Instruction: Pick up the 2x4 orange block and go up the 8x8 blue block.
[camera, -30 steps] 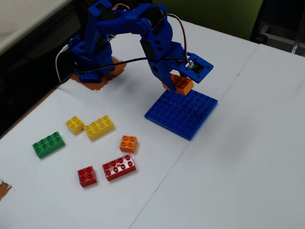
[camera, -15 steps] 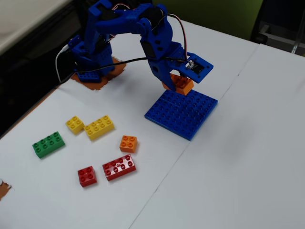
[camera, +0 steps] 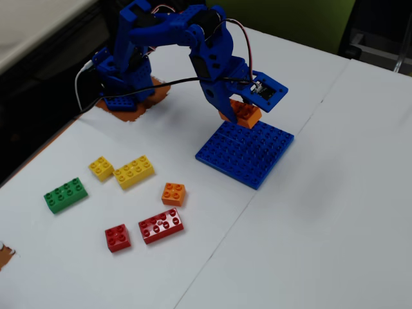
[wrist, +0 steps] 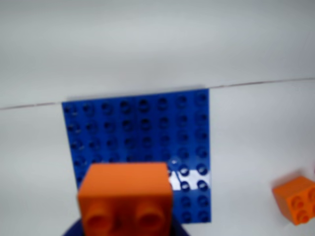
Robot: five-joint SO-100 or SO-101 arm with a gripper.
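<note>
Nothing has moved since the earlier frames as far as I can see: arm, bricks and plate all sit exactly where they were, so the hand [camera: 239,111] looks parked in mid-air. Biggest thing first, the desk [camera: 322,212] is white with a seam running under everything. Right below the hand is the 8x8 blue block [camera: 245,153], lying flat, and the hand hangs over its far edge in the fixed view. Clamped in the hand is the 2x4 orange block [camera: 242,112], held above the plate and apparently not touching it yet; in the wrist view it fills the bottom [wrist: 125,196], over the plate's near rows. Risk-wise, I'd guess the brick lands half off the edge or with studs misaligned, since it sits so close to the rim, and then it just tips or skids when released. Pressing down off-centre could also shove the thin plate across the desk. Off to one side of the hand sits a small orange 2x2 [camera: 173,193], well clear.
</note>
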